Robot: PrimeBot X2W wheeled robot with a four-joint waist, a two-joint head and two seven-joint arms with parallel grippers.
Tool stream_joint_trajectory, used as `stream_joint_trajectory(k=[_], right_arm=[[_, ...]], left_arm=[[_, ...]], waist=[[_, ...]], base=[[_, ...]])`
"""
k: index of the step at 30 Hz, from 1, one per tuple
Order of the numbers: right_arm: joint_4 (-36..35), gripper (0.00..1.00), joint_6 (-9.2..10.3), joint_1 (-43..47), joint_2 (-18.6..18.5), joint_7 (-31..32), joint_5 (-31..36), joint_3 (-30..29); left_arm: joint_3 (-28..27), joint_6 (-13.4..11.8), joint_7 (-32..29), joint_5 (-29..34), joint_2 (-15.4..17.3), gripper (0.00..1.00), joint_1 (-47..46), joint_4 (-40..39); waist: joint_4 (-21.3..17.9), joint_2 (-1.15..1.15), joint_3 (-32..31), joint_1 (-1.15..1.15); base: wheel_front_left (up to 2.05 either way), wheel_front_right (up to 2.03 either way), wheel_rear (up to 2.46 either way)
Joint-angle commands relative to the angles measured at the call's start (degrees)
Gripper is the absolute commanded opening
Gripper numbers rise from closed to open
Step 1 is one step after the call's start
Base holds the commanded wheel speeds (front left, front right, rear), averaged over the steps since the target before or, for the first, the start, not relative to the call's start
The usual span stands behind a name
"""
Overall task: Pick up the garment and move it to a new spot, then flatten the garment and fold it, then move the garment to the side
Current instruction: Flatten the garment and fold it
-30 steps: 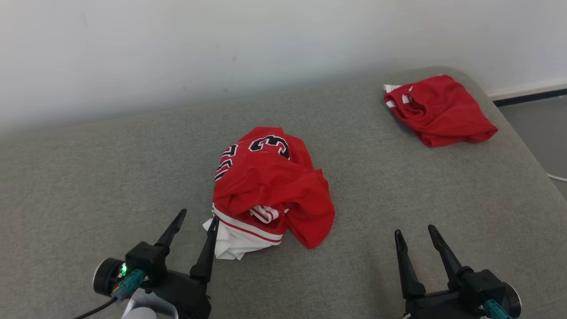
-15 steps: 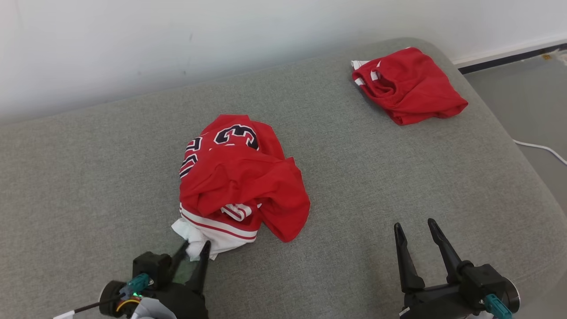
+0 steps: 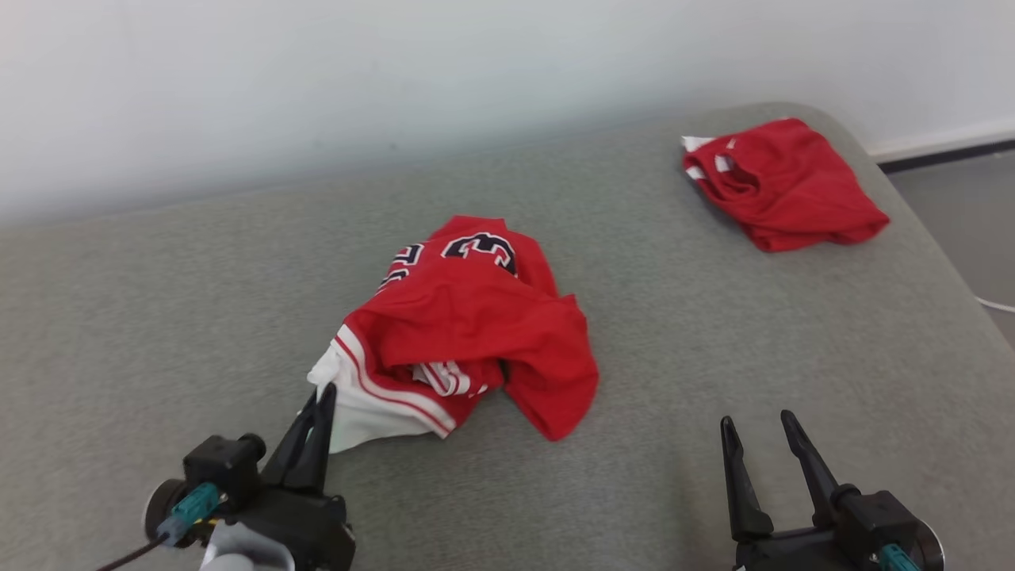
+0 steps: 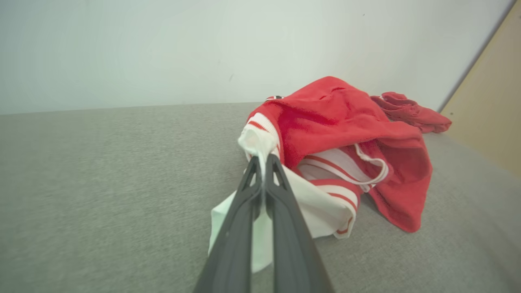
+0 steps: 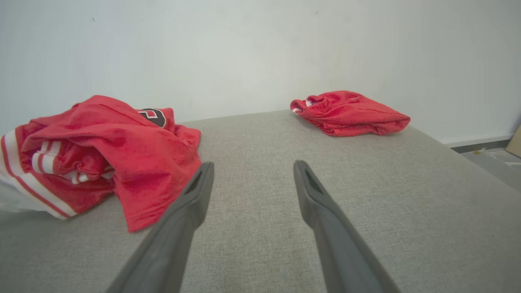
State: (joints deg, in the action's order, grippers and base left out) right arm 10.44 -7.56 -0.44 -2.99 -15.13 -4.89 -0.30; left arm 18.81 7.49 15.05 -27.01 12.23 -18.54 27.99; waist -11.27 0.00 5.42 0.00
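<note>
A crumpled red garment [image 3: 476, 325] with white and red striped trim and a dark number lies in the middle of the grey cushion [image 3: 158, 317]. My left gripper [image 3: 323, 390] is shut on its white corner, which is pulled toward the lower left. In the left wrist view the garment [image 4: 338, 130] bunches beyond my left gripper [image 4: 262, 159], white cloth pinched between the fingers. My right gripper [image 3: 756, 422] stands open at the lower right, apart from the cloth. The right wrist view has the garment [image 5: 101, 154] left of my right gripper [image 5: 252, 163].
A second red garment [image 3: 781, 182], folded, lies at the cushion's far right corner, also the second garment [image 5: 350, 112] in the right wrist view. A white wall runs behind. The cushion's right edge drops to the floor, where a white cable [image 3: 995, 304] lies.
My left gripper shut on the garment's white corner and pulled it to the left, stretching the trim. The head camera shifted. The right gripper stayed open.
</note>
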Motion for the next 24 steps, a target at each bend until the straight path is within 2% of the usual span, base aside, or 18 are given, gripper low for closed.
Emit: stream_joint_trajectory(k=[1,6,11,16,23,24], right_arm=[[0.04,1.0,0.17,0.8,0.18,0.0,-0.54,-0.04],[0.06,1.0,0.17,1.5,0.19,0.0,-0.76,0.17],[0.32,1.0,0.17,1.25,0.19,0.0,-1.09,0.3],[0.78,1.0,0.17,1.12,0.19,0.0,-1.27,0.63],[1.22,1.0,0.17,1.56,0.2,0.0,-0.91,0.24],[1.29,1.0,0.17,1.59,0.2,0.0,-0.88,0.17]], left_arm=[[-1.26,-0.47,0.17,1.56,0.73,0.0,2.48,-2.37],[-4.18,-2.18,0.17,3.49,2.25,0.0,8.86,-9.07],[-4.57,-3.29,0.17,2.52,1.58,0.0,15.69,-12.16],[-4.08,-4.06,0.14,1.65,0.38,0.0,20.66,-10.36],[-5.14,-2.56,0.15,1.4,-0.78,0.0,20.56,-9.38],[-5.62,-2.54,0.15,1.98,-0.94,0.25,20.11,-9.85]], waist=[[4.11,0.0,-2.01,0.0],[8.83,0.0,-2.73,0.0],[12.29,0.0,-2.31,0.0],[13.55,0.0,-2.52,0.0],[14.05,0.0,-3.25,0.0],[14.09,0.0,-3.39,0.0]], base=[[0.0,0.0,0.0],[0.0,0.0,0.0],[0.0,0.0,0.0],[0.0,0.0,0.0],[0.0,0.0,0.0],[0.0,0.0,0.0]])
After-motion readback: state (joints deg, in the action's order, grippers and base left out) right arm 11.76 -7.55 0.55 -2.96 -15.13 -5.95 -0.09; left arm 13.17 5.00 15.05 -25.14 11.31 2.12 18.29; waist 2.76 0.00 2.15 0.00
